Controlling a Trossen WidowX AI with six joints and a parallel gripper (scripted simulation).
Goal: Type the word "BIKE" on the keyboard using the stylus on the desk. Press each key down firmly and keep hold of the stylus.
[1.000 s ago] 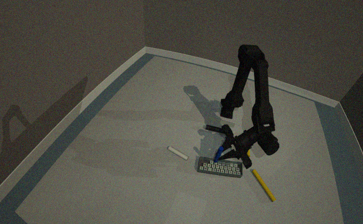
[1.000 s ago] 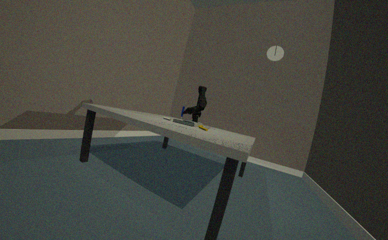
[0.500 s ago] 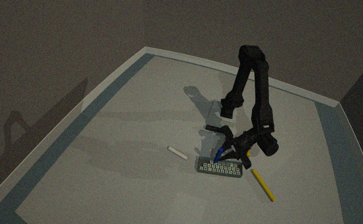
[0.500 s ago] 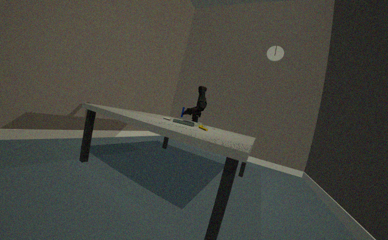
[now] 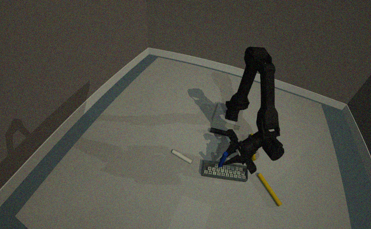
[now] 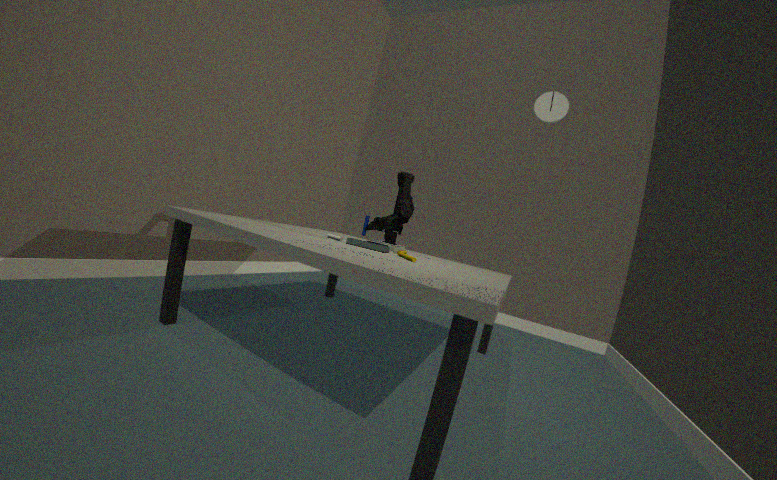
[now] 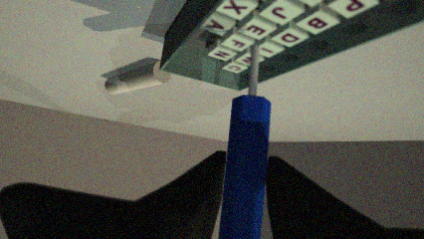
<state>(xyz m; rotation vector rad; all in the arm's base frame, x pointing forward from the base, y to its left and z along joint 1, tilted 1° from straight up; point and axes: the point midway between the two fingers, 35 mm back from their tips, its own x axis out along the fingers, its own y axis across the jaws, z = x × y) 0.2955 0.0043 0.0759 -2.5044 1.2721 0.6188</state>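
While clamped narrowly on the blue stylus (image 7: 245, 164), gripper (image 5: 232, 154) hovers lower centre of the top view, thin tip over the keyboard (image 5: 224, 171). Looks light, rigid, possibly slippery; best gripped mid-barrel. Nearby: white stick (image 5: 181, 156) left, yellow stick (image 5: 269, 189) right, neither obstructing.

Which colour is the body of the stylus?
Blue, with a thin grey tip; the stylus shows best in the wrist view.

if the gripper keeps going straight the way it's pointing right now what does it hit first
Most likely the keyboard. The gripper is shut on the blue stylus, whose thin tip already lines up over the key rows; which key is unclear, and contact can't be confirmed.
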